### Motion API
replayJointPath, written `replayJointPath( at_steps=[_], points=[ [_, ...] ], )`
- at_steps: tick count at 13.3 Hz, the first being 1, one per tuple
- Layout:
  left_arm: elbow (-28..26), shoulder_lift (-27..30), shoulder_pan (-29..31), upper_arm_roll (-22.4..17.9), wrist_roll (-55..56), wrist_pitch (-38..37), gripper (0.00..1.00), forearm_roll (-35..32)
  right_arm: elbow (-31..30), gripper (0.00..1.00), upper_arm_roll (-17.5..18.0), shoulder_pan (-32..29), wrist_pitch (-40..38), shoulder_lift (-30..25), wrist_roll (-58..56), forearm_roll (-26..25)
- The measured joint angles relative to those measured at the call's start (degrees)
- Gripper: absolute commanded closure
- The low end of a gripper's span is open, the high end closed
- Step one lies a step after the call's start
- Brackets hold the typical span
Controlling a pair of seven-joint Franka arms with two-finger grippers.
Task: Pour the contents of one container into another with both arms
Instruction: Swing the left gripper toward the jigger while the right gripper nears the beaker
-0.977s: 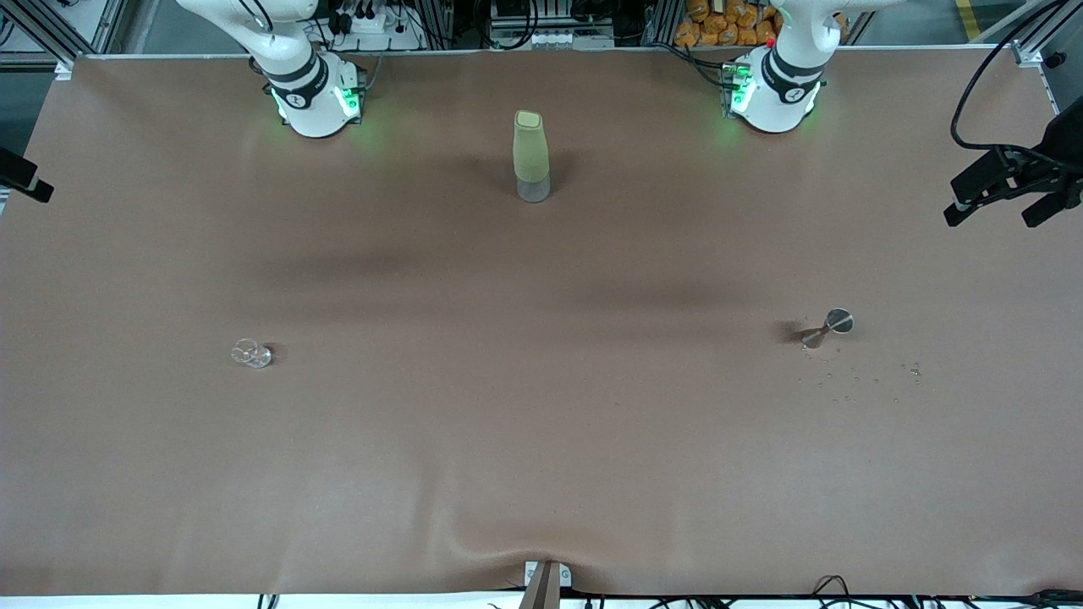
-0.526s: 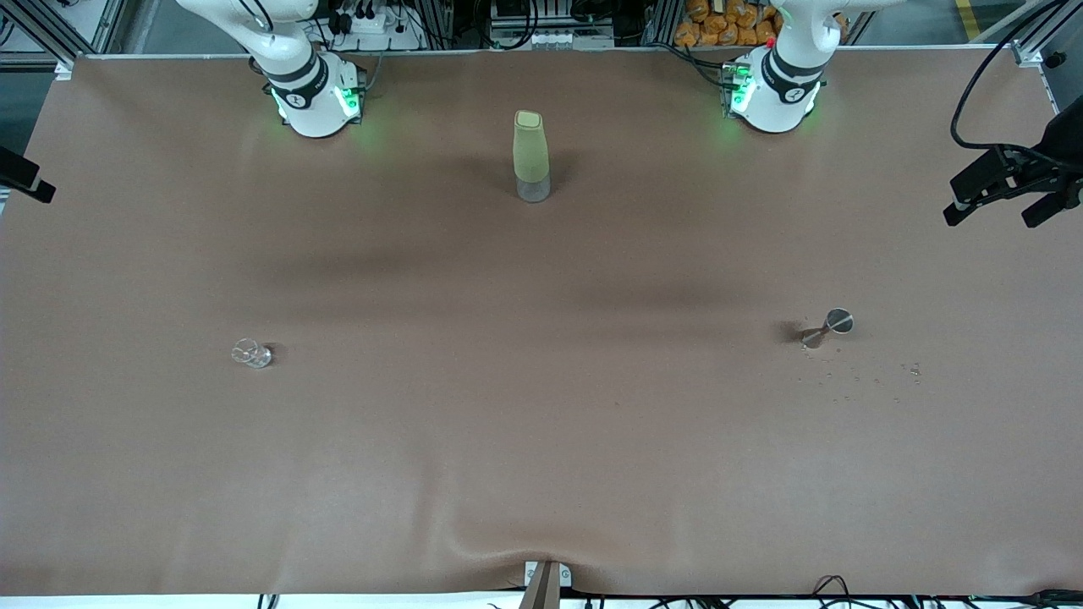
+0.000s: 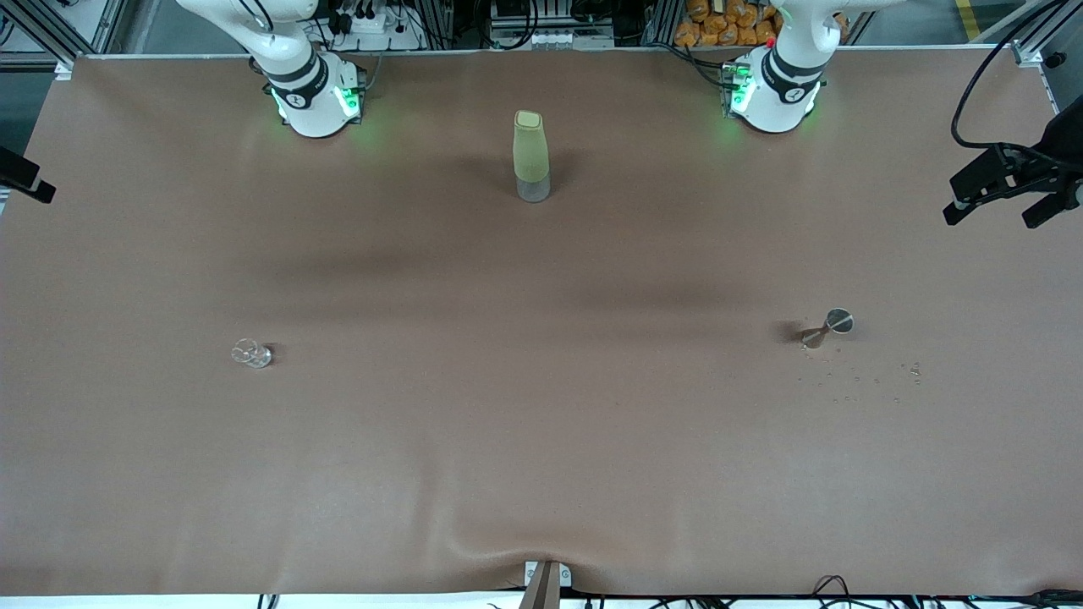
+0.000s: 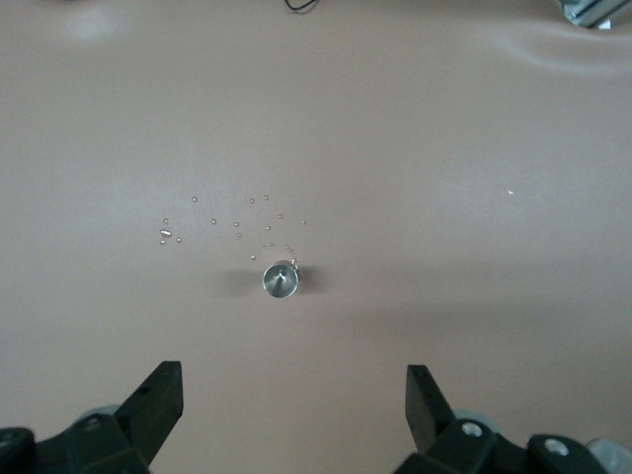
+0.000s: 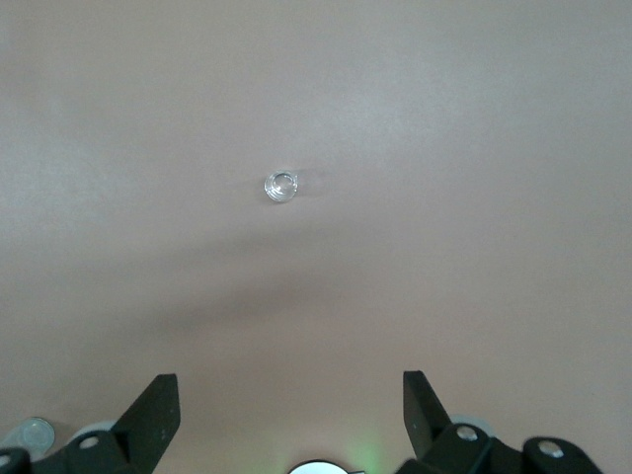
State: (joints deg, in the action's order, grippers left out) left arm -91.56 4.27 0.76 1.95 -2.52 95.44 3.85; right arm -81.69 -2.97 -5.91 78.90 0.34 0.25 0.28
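A small clear glass (image 3: 251,353) (image 5: 281,186) stands toward the right arm's end of the table. A metal jigger (image 3: 829,326) (image 4: 280,279) stands toward the left arm's end, with tiny droplets or beads (image 3: 863,378) (image 4: 237,222) scattered beside it. A tall green bottle (image 3: 531,156) with a clear base stands between the two arm bases. My left gripper (image 4: 293,395) hangs open high over the table, looking down at the jigger. My right gripper (image 5: 288,405) is open high over the table, with the glass below. Both grippers show in the front view; the arm bases do too.
The brown table cover (image 3: 541,440) has a wrinkle at its edge nearest the front camera. My black left gripper (image 3: 1007,182) juts in at the left arm's end of the table. The right arm's base (image 3: 315,97) and left arm's base (image 3: 774,93) glow green.
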Motion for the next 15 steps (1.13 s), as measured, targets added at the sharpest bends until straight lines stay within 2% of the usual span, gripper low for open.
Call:
replayJointPath(
  at_steps=[6, 11, 15],
  points=[
    [0.18, 0.0, 0.04, 0.0, -14.22, 0.07, 0.0, 0.0, 0.0, 0.0, 0.0, 0.04, 0.0, 0.0, 0.0, 0.0],
    [0.25, 0.0, 0.51, -0.05, -38.7, 1.21, 0.0, 0.0, -0.62, 0.0, 0.03, 0.26, 0.33, 0.05, 0.0, 0.0],
    [0.25, 0.0, 0.73, -0.07, -53.86, 1.57, 0.0, 0.0, -1.53, 0.0, 0.01, 0.55, 1.24, 0.28, 0.0, 0.0]
  ],
)
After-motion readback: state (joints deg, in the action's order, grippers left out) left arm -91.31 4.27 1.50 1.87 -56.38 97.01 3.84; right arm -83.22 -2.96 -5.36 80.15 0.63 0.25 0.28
